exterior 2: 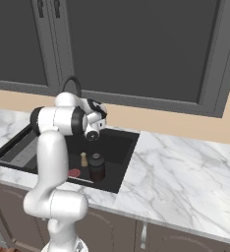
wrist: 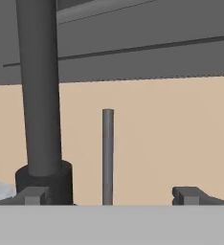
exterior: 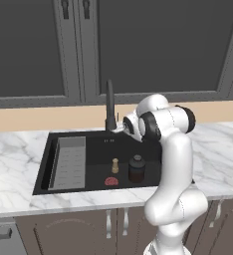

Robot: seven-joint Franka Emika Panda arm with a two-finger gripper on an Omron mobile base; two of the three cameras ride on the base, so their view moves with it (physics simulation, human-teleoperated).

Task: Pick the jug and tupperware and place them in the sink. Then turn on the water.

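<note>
The jug is seen standing upright on the floor of the sink, toward the basin's near right part. Just to its left a small brass-coloured peg stands, and a flat red disc lies in front of that peg, near the front wall of the basin. The same three things are seen in the right base view: the jug, the peg and the disc, grouped at the near end of the sink. A grey ribbed rack is laid along the basin's left side. The tupperware cannot be made out in any view.

The arm is bent over the sink, with its wrist brought up at the far rim beside the black faucet. In the hand view the gripper is seen with its two finger tips held wide apart and nothing between them. The thick faucet column rises just inside the left tip, and a thin dark vertical rod stands between the tips, farther off against the beige wall. The jug is thus left below and nearer than the gripper, well apart from it and not touched. No stream of water is seen.
</note>
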